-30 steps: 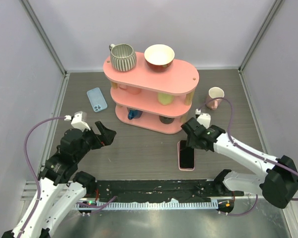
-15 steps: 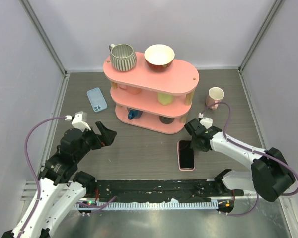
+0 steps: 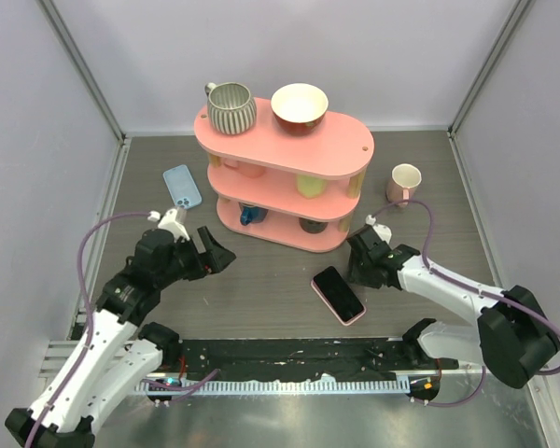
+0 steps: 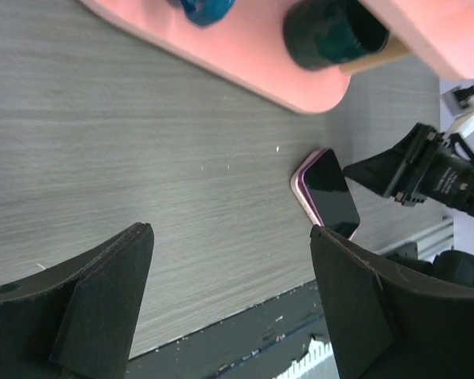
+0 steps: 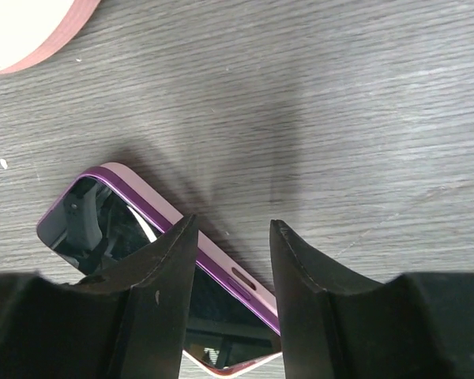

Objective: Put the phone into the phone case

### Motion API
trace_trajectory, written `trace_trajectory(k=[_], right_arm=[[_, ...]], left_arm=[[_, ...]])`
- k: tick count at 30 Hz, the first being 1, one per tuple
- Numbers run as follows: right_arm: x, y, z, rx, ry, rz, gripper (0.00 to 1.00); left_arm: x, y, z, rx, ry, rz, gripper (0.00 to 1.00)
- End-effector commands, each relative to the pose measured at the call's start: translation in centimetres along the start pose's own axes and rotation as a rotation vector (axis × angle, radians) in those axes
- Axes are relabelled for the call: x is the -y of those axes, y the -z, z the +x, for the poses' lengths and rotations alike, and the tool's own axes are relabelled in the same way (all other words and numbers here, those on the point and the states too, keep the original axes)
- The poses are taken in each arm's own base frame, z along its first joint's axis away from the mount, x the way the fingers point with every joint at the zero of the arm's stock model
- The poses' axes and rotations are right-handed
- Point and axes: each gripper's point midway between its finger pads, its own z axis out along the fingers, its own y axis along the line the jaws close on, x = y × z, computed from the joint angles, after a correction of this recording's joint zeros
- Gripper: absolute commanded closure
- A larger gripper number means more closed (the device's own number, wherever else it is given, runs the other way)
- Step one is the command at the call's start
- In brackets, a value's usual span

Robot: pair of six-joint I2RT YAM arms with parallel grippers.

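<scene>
The phone (image 3: 337, 294), black screen with a pink-purple rim, lies flat and diagonal on the wooden table in front of the shelf. The light blue phone case (image 3: 182, 187) lies at the far left of the table, apart from both arms. My right gripper (image 3: 360, 271) stands low at the phone's right end. Its jaws are partly open and straddle the phone's long edge (image 5: 221, 264), one finger (image 5: 154, 296) over the screen, the other (image 5: 316, 288) over bare table. My left gripper (image 3: 215, 254) hovers wide open over the table, left of the phone (image 4: 330, 193), holding nothing.
A pink three-tier shelf (image 3: 350, 154) stands mid-table with a ribbed mug (image 3: 231, 107) and a bowl (image 3: 300, 105) on top and small items on its lower tiers. A cream cup (image 3: 405, 182) stands at the right. A black strip (image 3: 289, 359) runs along the near edge.
The phone has turned from upright to diagonal, its far end swung left. My left arm has reached forward and right. The right gripper has dropped closer to the phone's end.
</scene>
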Motion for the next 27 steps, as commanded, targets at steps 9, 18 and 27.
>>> trace_trajectory(k=[9,18,27], right_arm=[[1.6,0.2,1.3,-0.048,0.047,0.066,0.52],[-4.9,1.1,4.5,-0.054,-0.019,-0.161,0.52],[-9.5,0.7,6.3,-0.018,-0.014,-0.184,0.52]], left_arm=[[1.6,-3.7,5.1,-0.182,0.131,0.140,0.22],[1.5,-4.8,6.6,-0.213,0.174,0.132,0.25],[0.3,-5.6,8.0,-0.262,0.177,0.081,0.30]])
